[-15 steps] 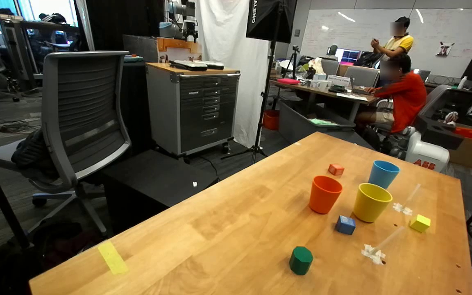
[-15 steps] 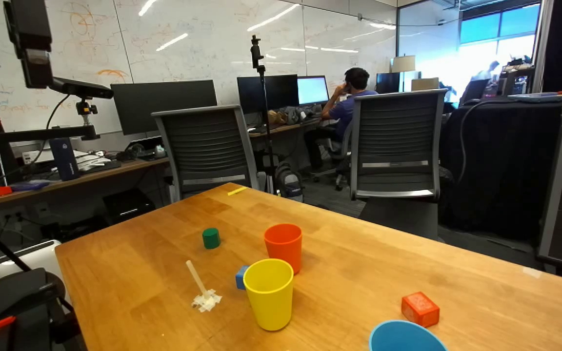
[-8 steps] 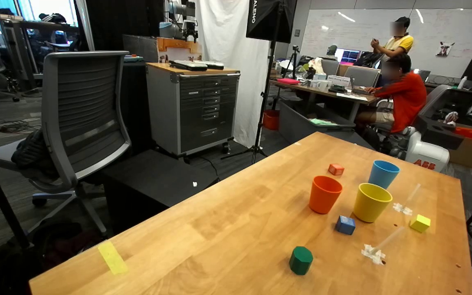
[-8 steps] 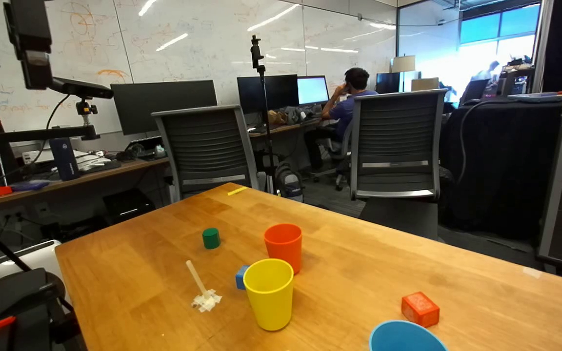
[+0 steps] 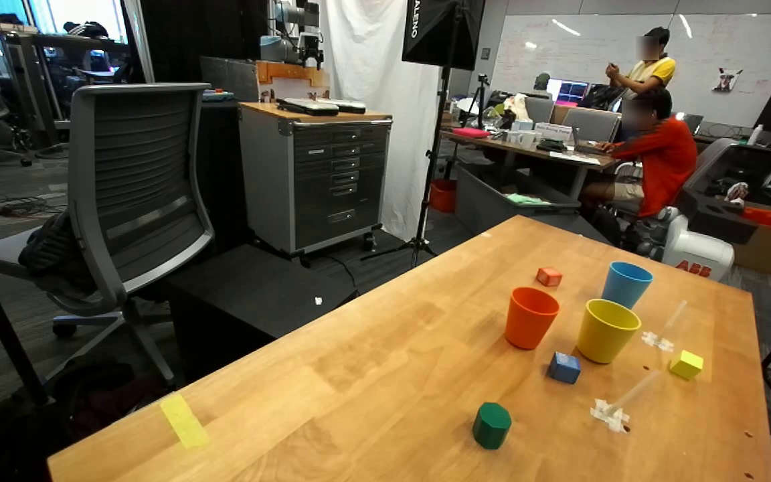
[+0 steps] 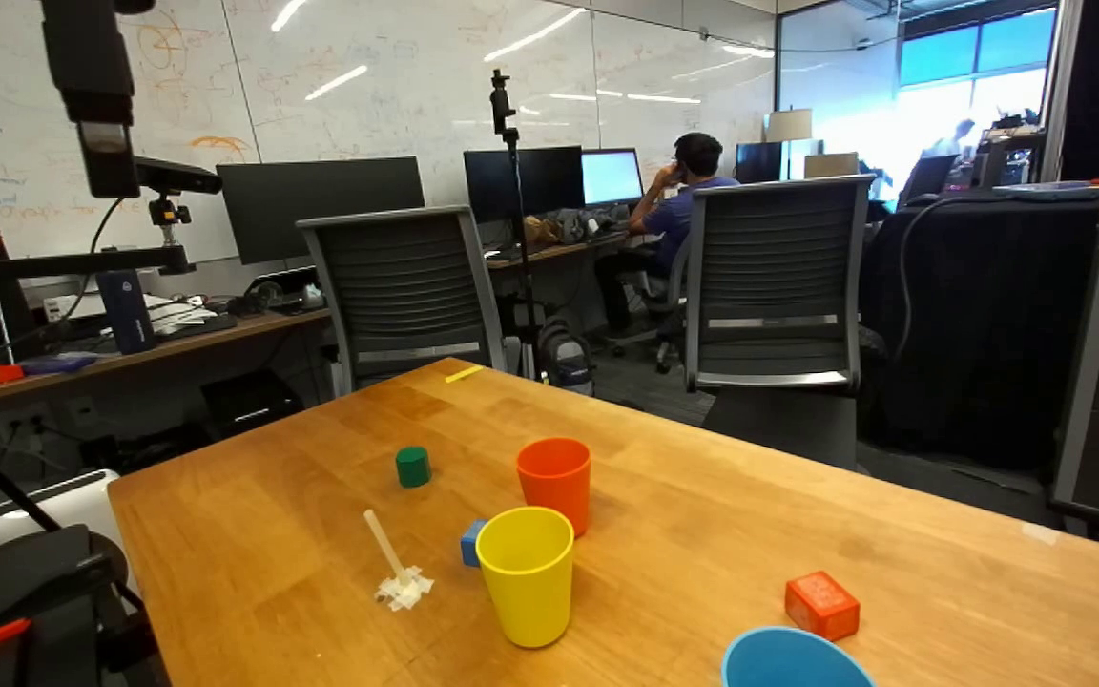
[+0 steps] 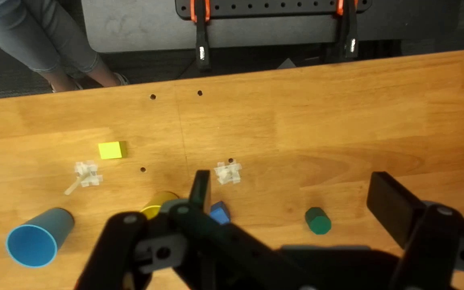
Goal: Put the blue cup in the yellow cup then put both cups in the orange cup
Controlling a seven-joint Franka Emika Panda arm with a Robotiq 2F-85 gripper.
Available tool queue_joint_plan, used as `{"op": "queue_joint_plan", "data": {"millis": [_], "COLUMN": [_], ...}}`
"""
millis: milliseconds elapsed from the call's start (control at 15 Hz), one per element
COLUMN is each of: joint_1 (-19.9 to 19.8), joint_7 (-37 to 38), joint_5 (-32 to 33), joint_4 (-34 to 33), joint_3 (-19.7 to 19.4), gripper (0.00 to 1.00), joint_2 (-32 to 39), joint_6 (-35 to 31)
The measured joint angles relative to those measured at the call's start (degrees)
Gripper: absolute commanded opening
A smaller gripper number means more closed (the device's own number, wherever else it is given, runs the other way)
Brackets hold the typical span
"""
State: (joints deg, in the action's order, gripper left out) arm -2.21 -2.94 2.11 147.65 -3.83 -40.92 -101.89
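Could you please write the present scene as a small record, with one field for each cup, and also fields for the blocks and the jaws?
Blue cup: upright
Yellow cup: upright
Orange cup: upright
Nesting: none yet; all three stand apart
Blocks: orange block, blue block, yellow block, green block, all on the table
Jaws: wide open above the table, holding nothing

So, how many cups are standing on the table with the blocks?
3. In an exterior view, the orange cup stands left of the yellow cup, and the blue cup is partly behind the yellow one. Together, the views seem to hide no other.
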Motion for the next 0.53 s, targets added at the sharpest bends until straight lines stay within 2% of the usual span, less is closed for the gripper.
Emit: {"op": "queue_joint_plan", "data": {"millis": [333,533], "joint_1": [-5.39,-6.75], "joint_7": [-0.19,-0.58], "joint_5": [1.21,0.92], "joint_4": [-0.57,-1.02], "joint_3": [-5.90,-8.85], "gripper": [1.00,1.00], "joint_2": [6.03,10.08], "joint_6": [-7.29,-13.31]}}
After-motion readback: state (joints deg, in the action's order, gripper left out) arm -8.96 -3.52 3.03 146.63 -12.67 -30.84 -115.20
